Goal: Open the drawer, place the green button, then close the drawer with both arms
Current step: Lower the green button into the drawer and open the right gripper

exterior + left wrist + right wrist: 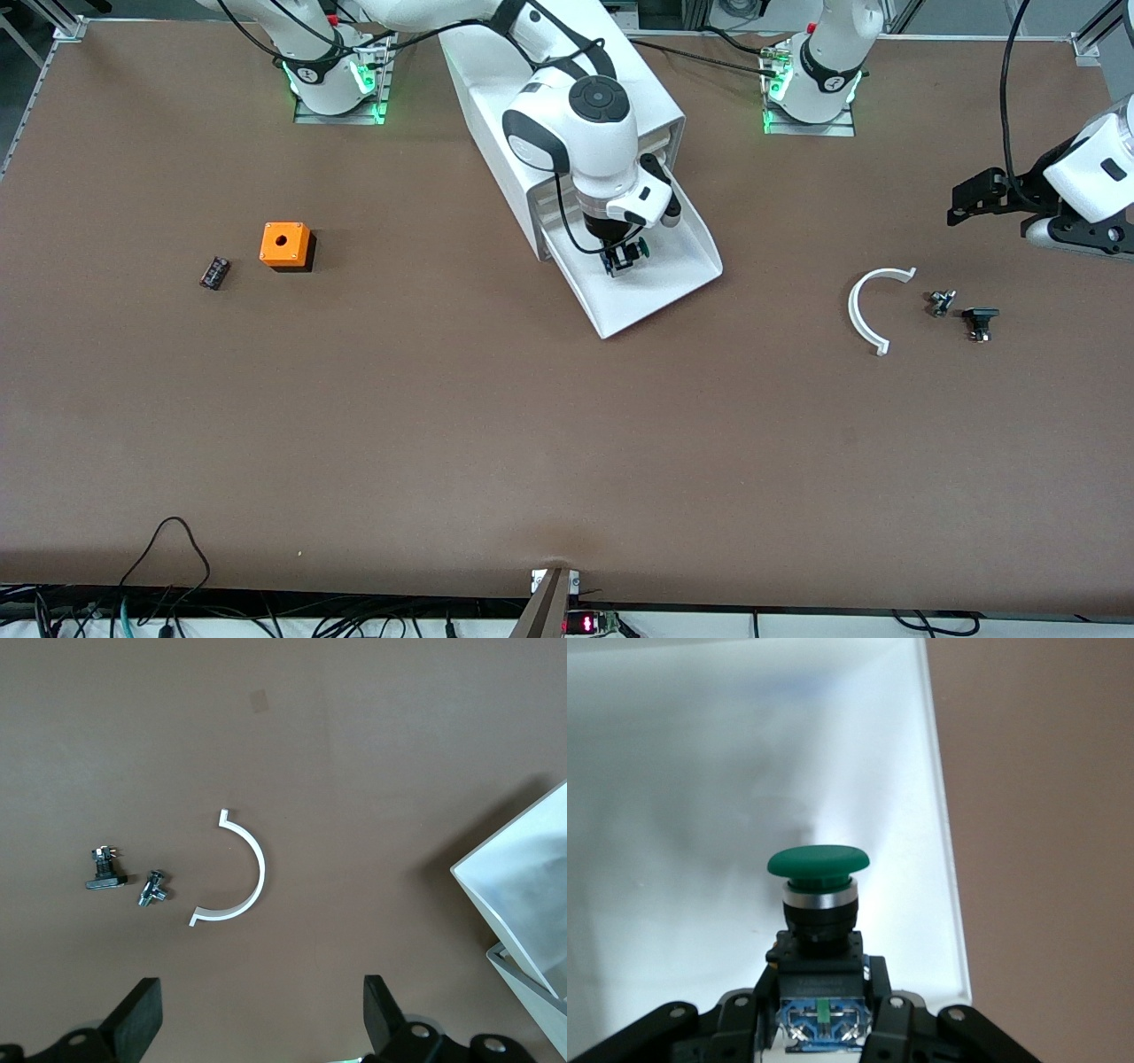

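Observation:
The bottom drawer (642, 301) of the white cabinet (567, 97) is pulled out toward the front camera. My right gripper (620, 259) hangs just over the drawer's floor, shut on the button (638, 249). In the right wrist view the button (819, 864) shows a green cap, a black body and a blue rear clamped in the right gripper (819, 1014), above the white drawer floor (673, 771). My left gripper (974, 197) waits open and holds nothing, up over the left arm's end of the table. In its own view the left gripper (261, 1019) has its fingers (142, 1014) wide apart.
A white curved strip (868, 310), a small metal part (941, 302) and a black-capped part (979, 321) lie on the table under the left gripper. An orange cube with a hole (285, 245) and a small black part (213, 273) lie toward the right arm's end.

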Available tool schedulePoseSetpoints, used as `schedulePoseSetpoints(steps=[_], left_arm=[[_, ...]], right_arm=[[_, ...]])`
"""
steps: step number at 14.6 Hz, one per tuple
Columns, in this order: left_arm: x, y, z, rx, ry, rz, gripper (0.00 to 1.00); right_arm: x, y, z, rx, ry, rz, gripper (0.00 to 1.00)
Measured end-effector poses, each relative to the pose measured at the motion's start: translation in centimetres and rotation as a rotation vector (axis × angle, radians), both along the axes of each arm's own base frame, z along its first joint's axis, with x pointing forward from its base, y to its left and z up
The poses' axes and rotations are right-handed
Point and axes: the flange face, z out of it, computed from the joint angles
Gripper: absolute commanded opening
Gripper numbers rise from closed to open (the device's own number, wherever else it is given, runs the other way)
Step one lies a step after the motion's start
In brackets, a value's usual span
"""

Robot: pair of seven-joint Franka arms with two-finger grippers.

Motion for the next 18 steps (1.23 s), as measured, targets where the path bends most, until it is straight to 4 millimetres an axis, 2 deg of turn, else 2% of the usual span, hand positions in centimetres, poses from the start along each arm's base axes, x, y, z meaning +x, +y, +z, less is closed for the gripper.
schedulePoseSetpoints(steps=[3,6,7,8,9,14,16,18], left_arm=[[0.0,0.0,0.0,0.0,0.0,0.0,1.0],[0.0,0.1,0.0,0.0,0.0,0.002,1.0],[0.0,0.2,0.0,0.0,0.001,0.003,1.0],[0.0,0.2,0.0,0.0,0.001,0.004,1.0],[0.0,0.2,0.0,0.0,0.001,0.004,1.0],[0.0,0.3,0.0,0.0,0.001,0.005,1.0],[0.0,0.3,0.0,0.0,0.001,0.005,1.0],[0.0,0.2,0.0,0.0,0.0,0.004,1.0]], right_arm=[[-1.0,0.9,-1.9,-0.024,0.002,0.03,0.36],[-1.4,1.3,-2.6,-0.026,0.004,0.039,0.37],[-1.5,1.4,-2.7,-0.026,0.004,0.042,0.43],[-1.6,1.5,-2.9,-0.027,0.005,0.043,0.62],[-1.6,1.5,-3.0,-0.028,0.006,0.043,1.0],[-2.1,2.0,-2.8,-0.009,0.008,-0.032,1.0],[-2.0,2.6,-1.6,0.009,-0.002,-0.049,1.0],[-1.4,2.8,0.6,0.012,-0.011,-0.067,1.0]])
